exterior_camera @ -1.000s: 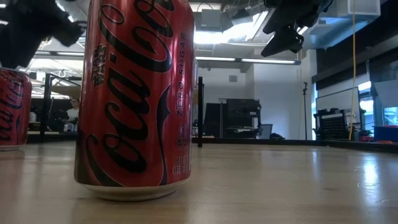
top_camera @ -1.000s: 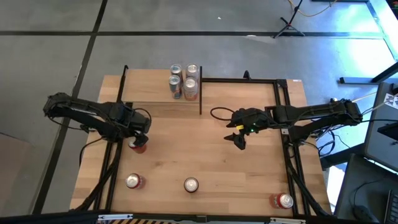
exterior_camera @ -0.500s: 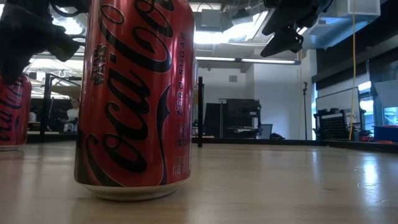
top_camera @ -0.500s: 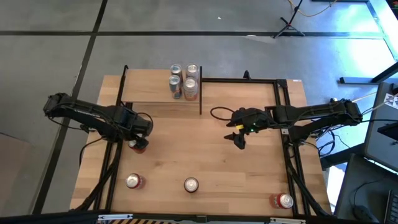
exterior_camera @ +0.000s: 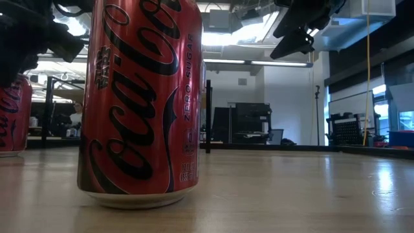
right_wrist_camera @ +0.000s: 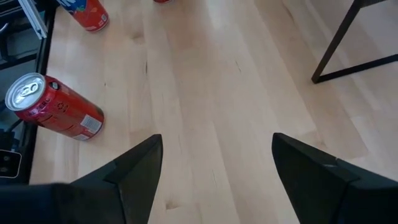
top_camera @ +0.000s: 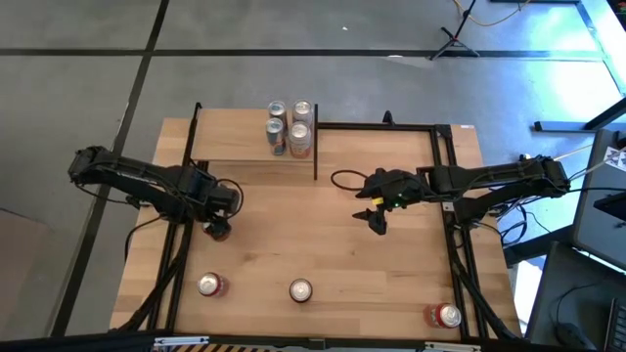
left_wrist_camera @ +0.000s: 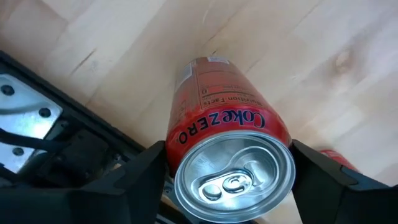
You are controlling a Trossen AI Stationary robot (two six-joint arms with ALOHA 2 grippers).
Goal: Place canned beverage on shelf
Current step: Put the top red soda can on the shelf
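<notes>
A red Coke Zero can (left_wrist_camera: 227,143) stands upright on the tabletop at the left, also seen in the high view (top_camera: 218,232). My left gripper (left_wrist_camera: 229,180) has closed on it and points down, one finger against each side of the can's upper part; it also shows in the high view (top_camera: 219,207). The shelf (top_camera: 230,145), a raised light-wood board with black posts, stands at the far left and carries several cans (top_camera: 290,127). My right gripper (top_camera: 377,220) is open and empty above the table's middle right.
Three more cans stand near the front edge: front left (top_camera: 208,285), front centre (top_camera: 300,290), which fills the low view (exterior_camera: 139,97), and front right (top_camera: 445,315). A black frame (top_camera: 377,125) edges the far right part of the table.
My left gripper has gone down and a little toward the table's right edge over the can, so its fingers now stand on either side of the can's top. The can has stayed upright in place.
</notes>
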